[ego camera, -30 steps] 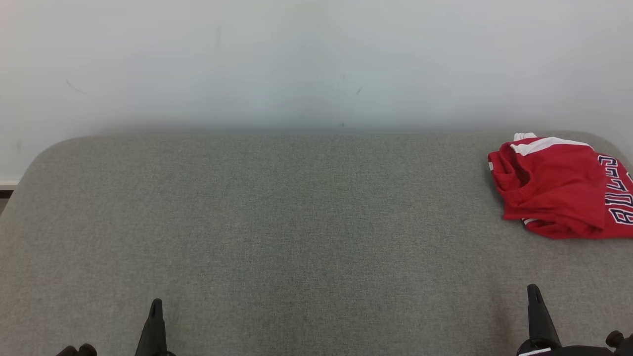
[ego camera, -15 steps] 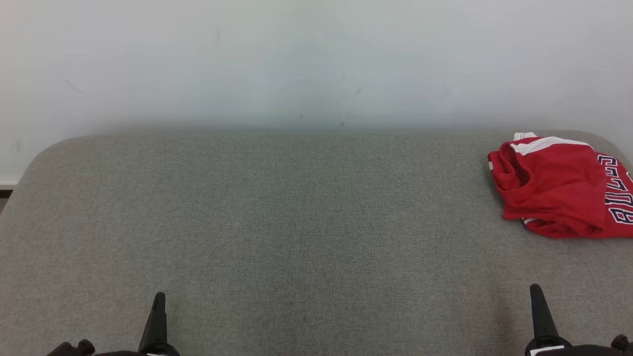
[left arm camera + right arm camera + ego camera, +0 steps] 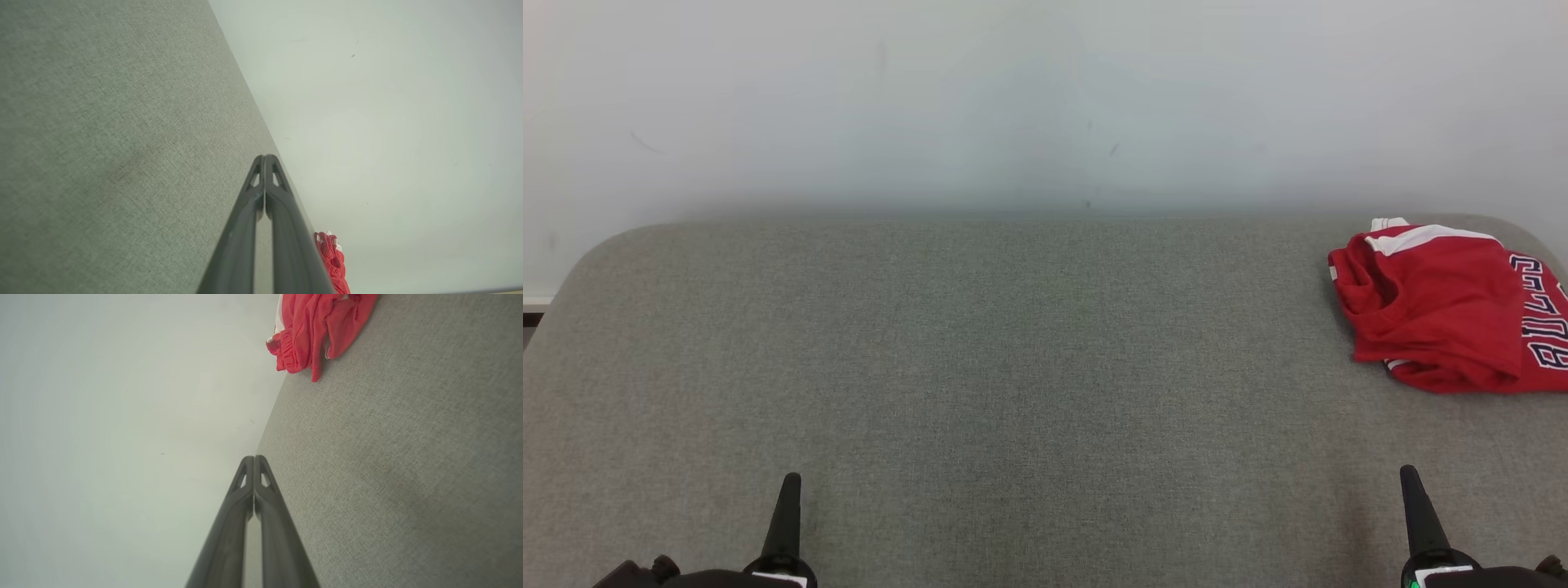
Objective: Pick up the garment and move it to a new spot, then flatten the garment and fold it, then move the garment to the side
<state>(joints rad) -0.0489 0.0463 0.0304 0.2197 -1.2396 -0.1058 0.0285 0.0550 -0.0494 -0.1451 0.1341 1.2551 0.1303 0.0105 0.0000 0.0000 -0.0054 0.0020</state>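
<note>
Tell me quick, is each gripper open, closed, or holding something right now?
Left gripper: closed, fingers together, holding nothing.
Right gripper: closed, holding nothing; the red garment lies apart from it on the grey surface.

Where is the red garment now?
Head view: the red garment lies crumpled at the far right of the grey fabric surface, near the wall, well ahead of the right gripper.
</note>
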